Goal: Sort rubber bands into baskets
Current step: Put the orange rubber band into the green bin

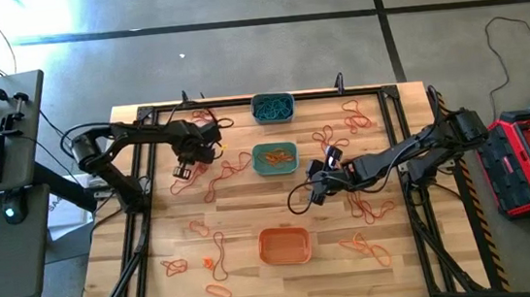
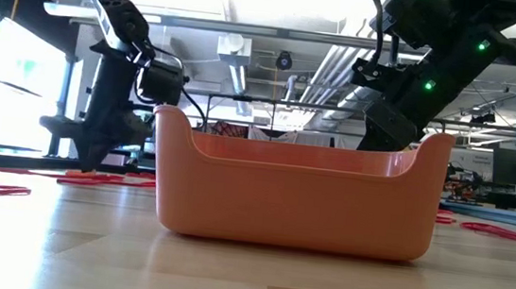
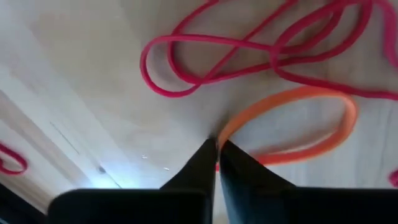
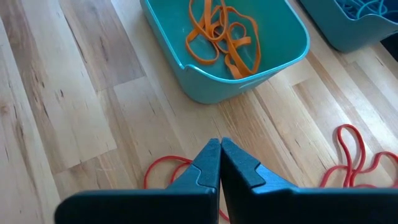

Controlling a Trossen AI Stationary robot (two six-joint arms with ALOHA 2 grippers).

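Note:
Three baskets stand in a row down the table's middle: grey-blue [image 1: 273,108] at the far edge holding teal bands, teal-green [image 1: 275,157] holding orange bands [image 4: 221,34], and orange [image 1: 284,245] nearest. My left gripper [image 1: 186,167] is low over the table left of the teal-green basket, shut on an orange rubber band [image 3: 298,124]. That band lies beside a looping red band [image 3: 249,50]. My right gripper [image 1: 318,186] hovers shut to the right of the teal-green basket, with a red band [image 4: 165,168] on the wood beneath it. My left gripper pinches the orange band at one end of its loop [image 3: 225,133] between its two fingertips [image 3: 202,158]. The fingers come steeply from above. The rest of the loop lies slack and flat on the wood.
Red and orange bands lie scattered over the table, thickest on the left [image 1: 217,260]. A black cable loop [image 1: 297,202] hangs by my right gripper. Black frame rails [image 1: 146,228] run along the table's sides.

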